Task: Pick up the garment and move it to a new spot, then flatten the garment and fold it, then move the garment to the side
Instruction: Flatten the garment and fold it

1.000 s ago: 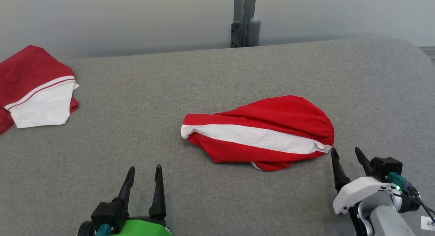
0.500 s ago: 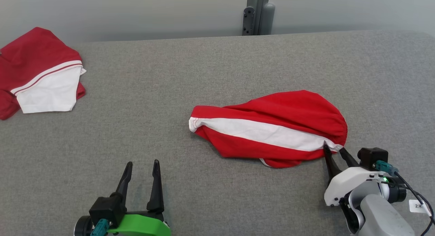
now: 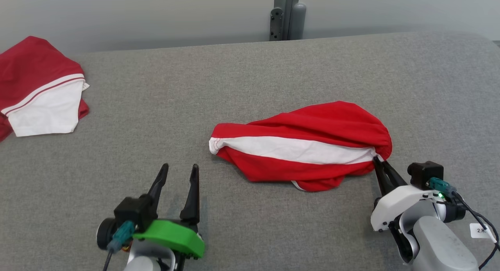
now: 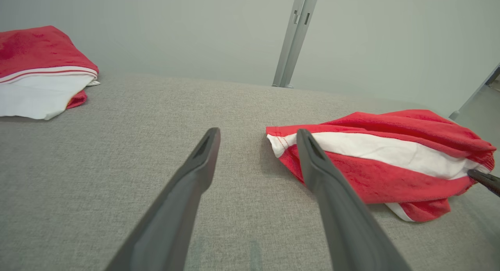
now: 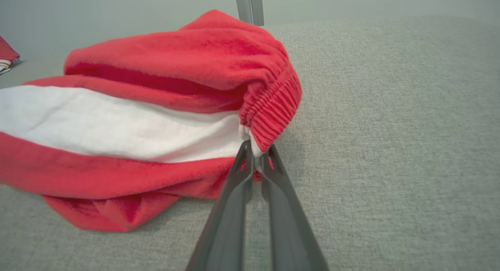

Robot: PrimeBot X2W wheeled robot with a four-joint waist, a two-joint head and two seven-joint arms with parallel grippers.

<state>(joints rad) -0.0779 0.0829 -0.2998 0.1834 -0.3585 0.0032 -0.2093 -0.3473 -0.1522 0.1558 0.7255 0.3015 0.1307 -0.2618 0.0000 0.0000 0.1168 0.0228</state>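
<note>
Right gripper (image 3: 379, 161) — now on ribbed garment (image 3: 312, 126)

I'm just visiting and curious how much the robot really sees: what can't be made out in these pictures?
- Far garment: head view, cut off by the left edge.
- Near garment: its underside, hidden by its own folds, every view.
- Tag: head view, lower right, print too small to read.
- Right claw: right wrist view, bunched cloth hides how much it pinches.
</note>
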